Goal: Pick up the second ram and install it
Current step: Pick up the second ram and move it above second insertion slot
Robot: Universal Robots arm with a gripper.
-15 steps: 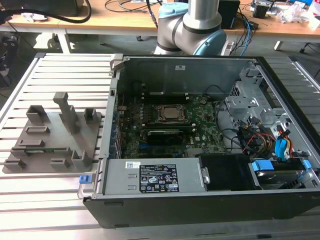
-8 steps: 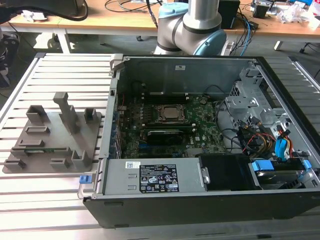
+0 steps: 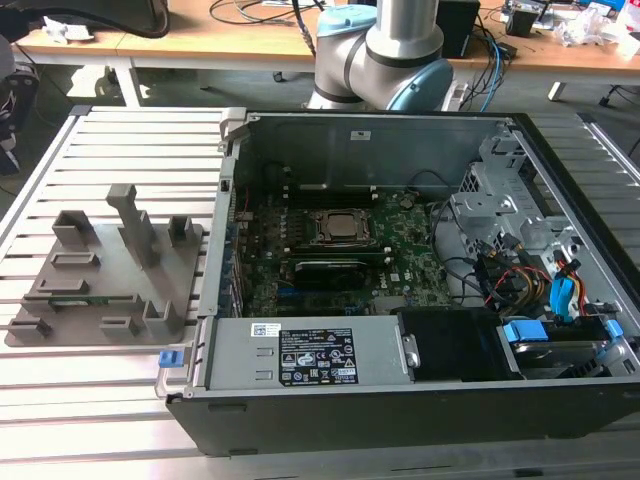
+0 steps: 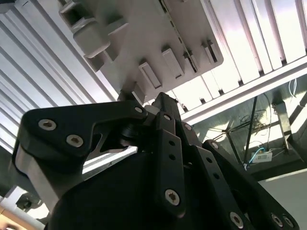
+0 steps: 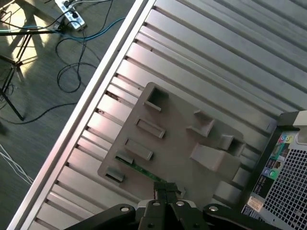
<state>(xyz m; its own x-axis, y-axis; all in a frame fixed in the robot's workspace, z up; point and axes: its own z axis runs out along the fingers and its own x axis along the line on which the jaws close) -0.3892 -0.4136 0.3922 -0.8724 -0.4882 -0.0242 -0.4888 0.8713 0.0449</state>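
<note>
The second ram is a thin green stick lying in a slot of the grey holder tray. In the exterior view the second ram sits near the front of the tray, on the exterior view's left. My gripper hangs well above the tray, beside the ram's end, with its dark fingers closed together and nothing between them. In the second wrist view the gripper's black linkage fills the foreground, with the tray beyond it. The motherboard lies inside the open computer case.
The tray carries several upright grey posts and empty slots. The slatted metal table holds both tray and case. Cables and drive bays crowd the case on the exterior view's right. The arm's base stands behind the case. Floor cables lie beyond the table edge.
</note>
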